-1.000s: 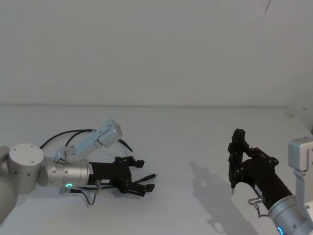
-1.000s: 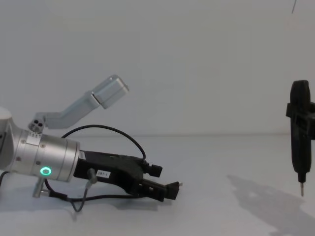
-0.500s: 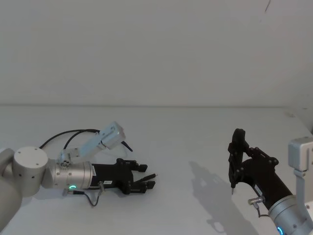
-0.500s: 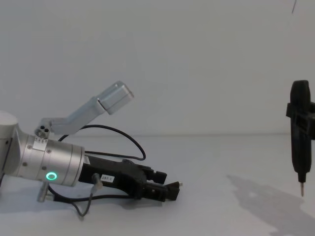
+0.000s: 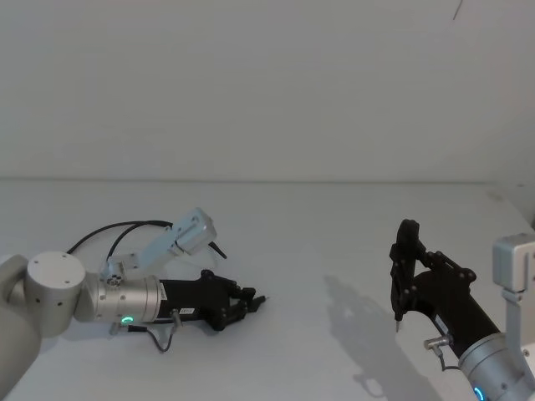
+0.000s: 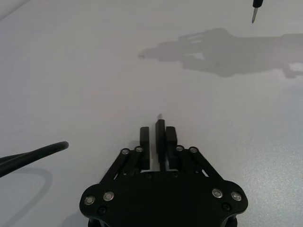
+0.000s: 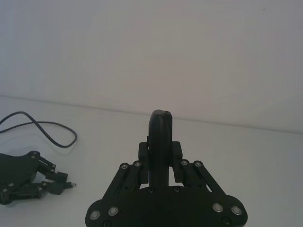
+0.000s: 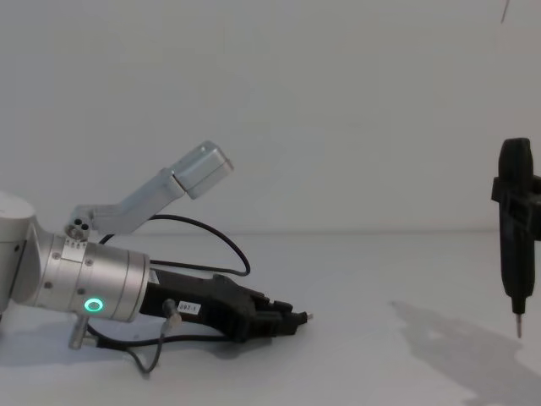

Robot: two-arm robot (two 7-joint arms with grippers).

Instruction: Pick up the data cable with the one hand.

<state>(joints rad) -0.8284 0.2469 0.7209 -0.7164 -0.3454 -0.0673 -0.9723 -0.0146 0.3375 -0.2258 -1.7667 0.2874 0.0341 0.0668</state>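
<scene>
Left gripper [image 5: 248,302]: black, two-fingered, green-ringed silver wrist; we see it closing on the plug.
Data cable [image 6: 160,137]: long, thin, black; silver-tipped plug.
White label [image 8: 188,308]: writing unreadable.
Right gripper [image 5: 404,271]: parked, raised.

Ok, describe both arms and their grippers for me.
The left gripper is black, with linked fingers, a small white label, a silver cylindrical wrist with a green ring light, a thin dark wire and a pale grey camera bracket. The right gripper is slim and black, on a silver wrist ringed blue.
</scene>
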